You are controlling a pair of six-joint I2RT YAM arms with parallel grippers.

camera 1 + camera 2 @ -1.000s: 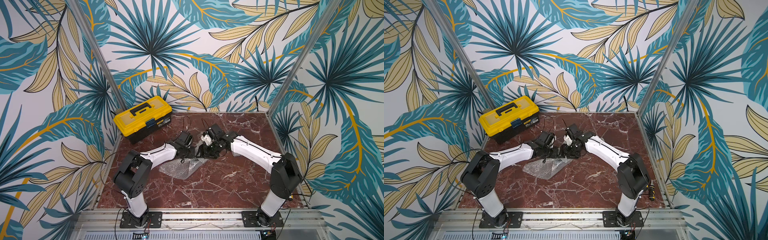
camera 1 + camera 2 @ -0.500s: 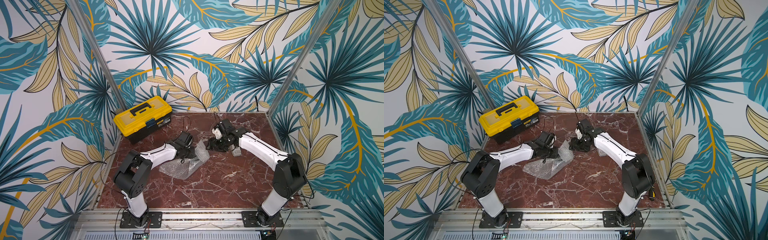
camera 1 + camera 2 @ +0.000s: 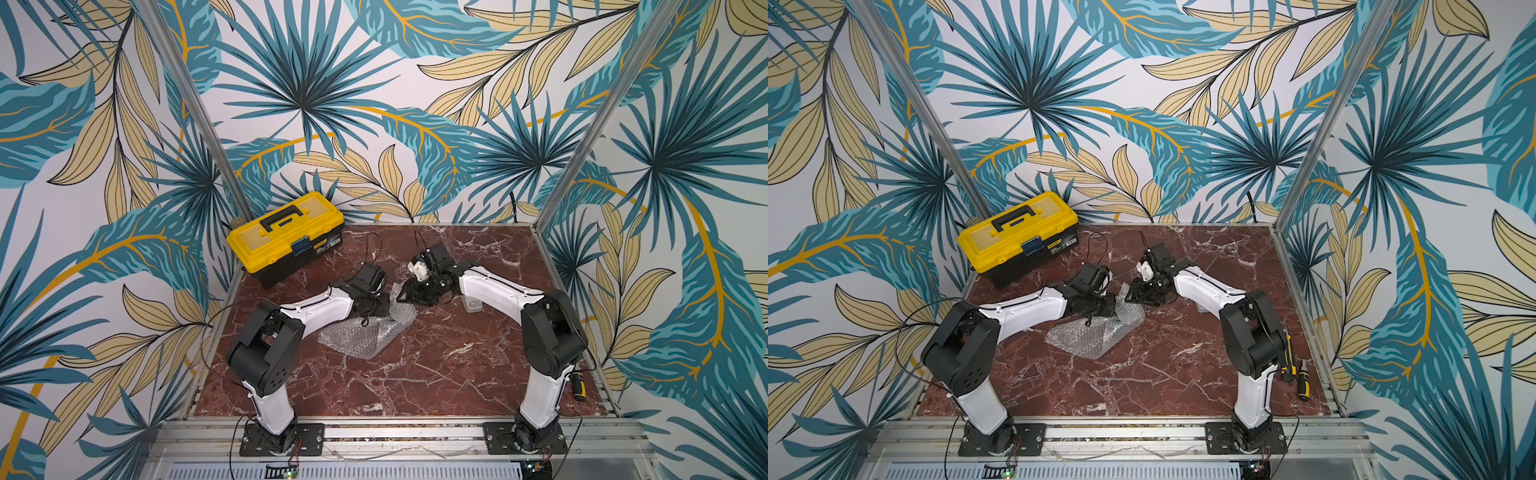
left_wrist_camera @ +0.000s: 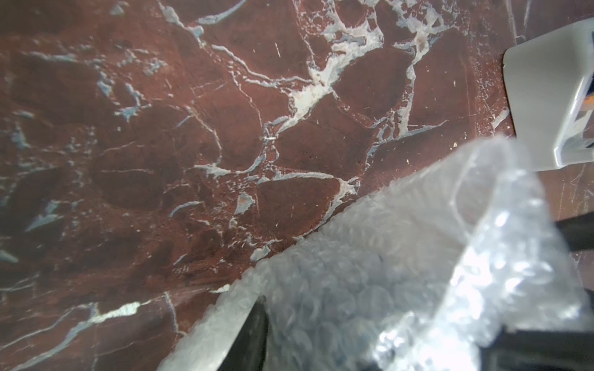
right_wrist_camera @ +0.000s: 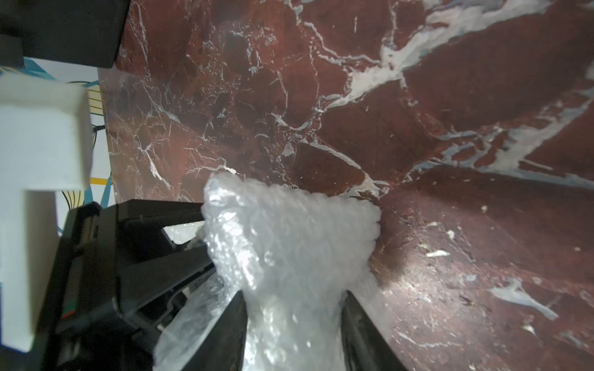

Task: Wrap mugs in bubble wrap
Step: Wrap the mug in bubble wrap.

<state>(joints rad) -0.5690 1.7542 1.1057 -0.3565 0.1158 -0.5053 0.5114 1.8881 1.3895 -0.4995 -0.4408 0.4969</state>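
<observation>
Far left: yellow toolbox (image 3: 286, 239), shut, well apart from the work.

Left gripper (image 3: 385, 306): low over the far end of the bubble wrap (image 3: 365, 336), at mid table (image 3: 415, 374). In the left wrist view the sheet fills the space between its fingers, so it is clamped narrow on a bundle of wrap.

Mug: not plainly visible in any view. Judged to be inside that bundle, under the left gripper; cannot confirm.

Bubble wrap: the near part lies flat and loose on the table, and the far end is humped up between the two grippers.

Right gripper (image 5: 294, 295): just right of the left one, with a bunched flap of wrap pinched between its fingers.

Right of that: grey tape dispenser (image 3: 471, 305) beside the right arm. Screwdriver (image 3: 578, 384) at the near right edge.

Step in hand, as judged: folding a flap over the bundle.
- Left holds firm as the anchor, without crushing.
- Right carries its flap up and across toward the left, kept taut.
- Do not let go until the flap overlaps.
- Risk: the slick sheet springs back.
</observation>
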